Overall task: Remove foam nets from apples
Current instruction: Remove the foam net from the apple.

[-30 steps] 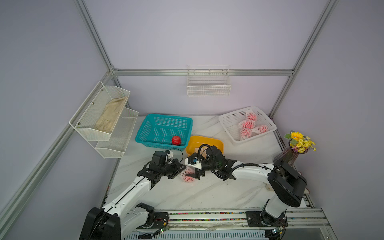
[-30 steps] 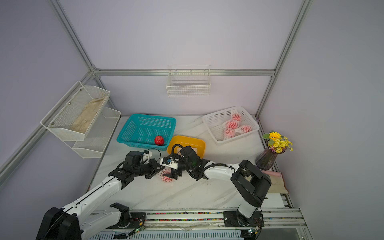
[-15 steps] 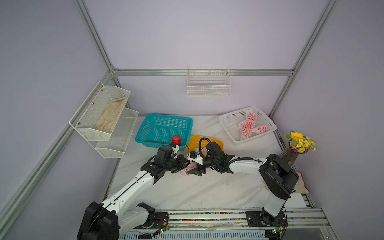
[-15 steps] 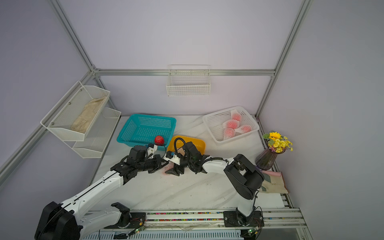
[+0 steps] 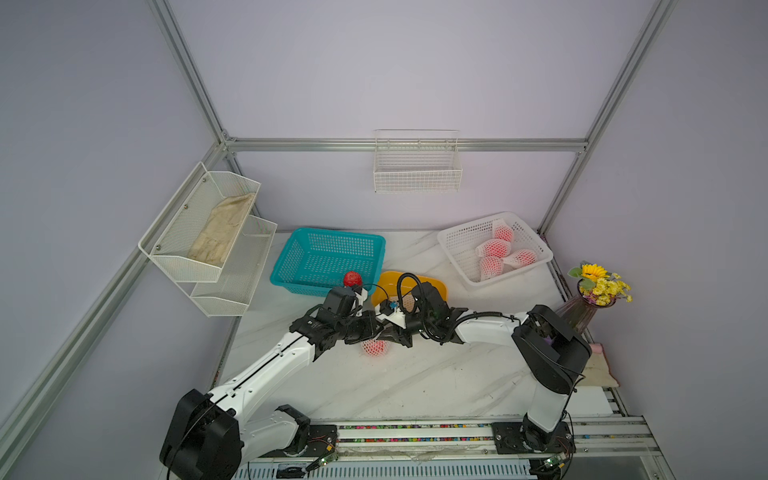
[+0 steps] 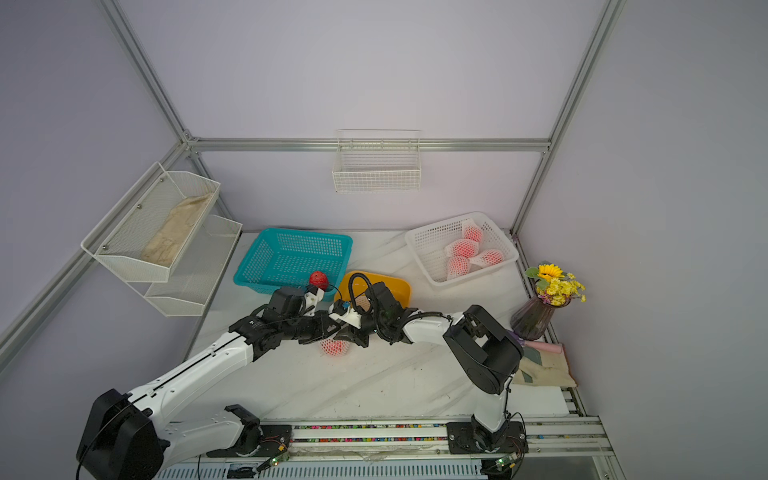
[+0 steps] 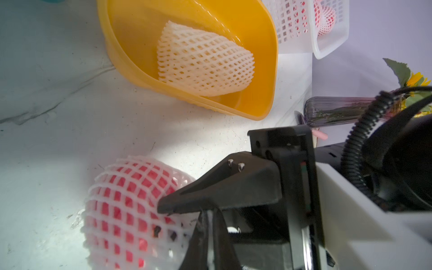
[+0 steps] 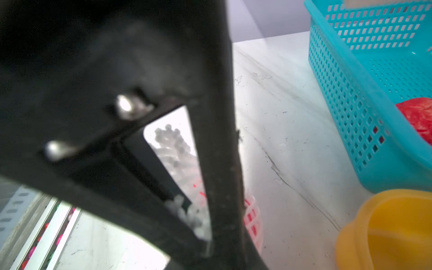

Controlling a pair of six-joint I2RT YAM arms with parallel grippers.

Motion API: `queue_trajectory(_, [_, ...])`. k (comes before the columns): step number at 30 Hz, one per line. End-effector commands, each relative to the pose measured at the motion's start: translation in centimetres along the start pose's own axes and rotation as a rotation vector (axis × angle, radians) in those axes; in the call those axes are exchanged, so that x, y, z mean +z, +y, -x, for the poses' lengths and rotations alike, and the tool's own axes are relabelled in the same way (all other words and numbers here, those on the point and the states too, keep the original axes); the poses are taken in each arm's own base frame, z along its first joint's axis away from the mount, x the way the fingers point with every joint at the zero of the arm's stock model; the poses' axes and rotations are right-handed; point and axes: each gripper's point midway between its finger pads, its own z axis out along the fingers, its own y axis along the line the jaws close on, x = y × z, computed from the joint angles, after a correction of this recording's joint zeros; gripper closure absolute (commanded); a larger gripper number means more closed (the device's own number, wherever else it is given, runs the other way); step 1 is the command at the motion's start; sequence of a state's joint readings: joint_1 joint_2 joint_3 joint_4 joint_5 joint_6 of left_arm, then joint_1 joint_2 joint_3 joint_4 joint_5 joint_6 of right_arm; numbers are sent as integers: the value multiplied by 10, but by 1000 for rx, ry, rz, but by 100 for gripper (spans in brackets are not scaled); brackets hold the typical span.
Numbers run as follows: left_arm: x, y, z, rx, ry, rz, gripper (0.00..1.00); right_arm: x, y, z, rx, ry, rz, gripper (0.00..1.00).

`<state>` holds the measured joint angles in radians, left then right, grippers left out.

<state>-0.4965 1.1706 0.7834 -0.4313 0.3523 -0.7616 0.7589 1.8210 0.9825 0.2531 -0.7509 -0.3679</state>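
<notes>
One apple in a white foam net (image 5: pixel 376 348) (image 6: pixel 333 348) lies on the marble table, with both grippers meeting just above it. The left gripper (image 5: pixel 371 337) (image 7: pixel 211 224) is shut, with a thin strip of the net pinched between its fingers. From the opposite side, the right gripper (image 5: pixel 390 338) (image 8: pixel 208 243) is closing on a bunched end of the same net. The netted apple (image 7: pixel 131 210) shows red through the mesh. A bare red apple (image 5: pixel 352 278) (image 8: pixel 418 117) sits in the teal basket (image 5: pixel 291 266). An empty foam net (image 7: pixel 203 58) lies in the yellow bowl (image 5: pixel 436 286).
A white plastic basket (image 5: pixel 457 239) at the back right holds several netted apples (image 5: pixel 494 249). A vase of yellow flowers (image 5: pixel 582 311) stands at the right edge beside a folded cloth (image 5: pixel 598 368). Wire racks (image 5: pixel 199 237) hang on the left wall and a wire basket (image 5: pixel 417 170) on the back wall.
The right gripper is closing from wide open onto the net's end. The left wrist has shifted slightly over the netted apple, which stays at the same spot on the table.
</notes>
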Motion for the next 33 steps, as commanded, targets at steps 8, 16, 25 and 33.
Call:
queue_trajectory(8, [-57, -14, 39, 212, -199, 109, 15, 4, 2, 7, -17, -35, 39, 89])
queue_trajectory(16, [-88, 19, 25, 314, -261, 247, 13, 6, -4, 11, -15, -47, 21, 91])
queue_trajectory(25, [-55, 25, -3, 379, -162, 143, 18, -2, -11, 34, -33, -108, -8, 92])
queue_trajectory(33, [-25, 29, -4, 408, -111, 119, 21, -8, -6, 48, -47, -152, 1, 93])
